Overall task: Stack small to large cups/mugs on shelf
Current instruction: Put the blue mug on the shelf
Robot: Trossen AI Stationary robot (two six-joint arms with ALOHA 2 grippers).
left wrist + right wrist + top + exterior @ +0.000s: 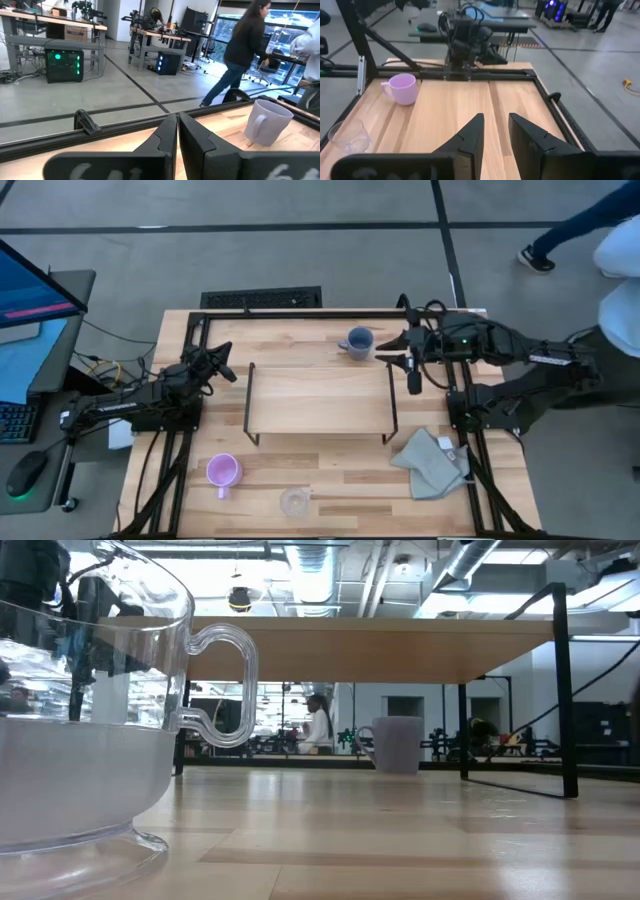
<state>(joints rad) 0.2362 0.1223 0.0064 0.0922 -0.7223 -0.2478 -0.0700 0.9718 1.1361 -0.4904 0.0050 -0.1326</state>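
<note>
The blue-grey mug (358,342) stands upright on the table behind the shelf (320,400); it also shows in the low view (397,745) and the left wrist view (267,122). The pink-purple mug (222,471) and the clear glass cup (294,501) stand on their bases near the table's front edge, and both show in the right wrist view, the mug (402,89) and the cup (350,135). My right gripper (390,352) is open and empty, just right of the blue-grey mug. My left gripper (226,364) is shut and empty at the shelf's far left corner.
A grey-green cloth (432,463) lies on the table right of the shelf's front. A black frame (300,314) runs along the table's edges. The shelf's thin black legs (565,690) stand at its ends. People move in the room beyond the table.
</note>
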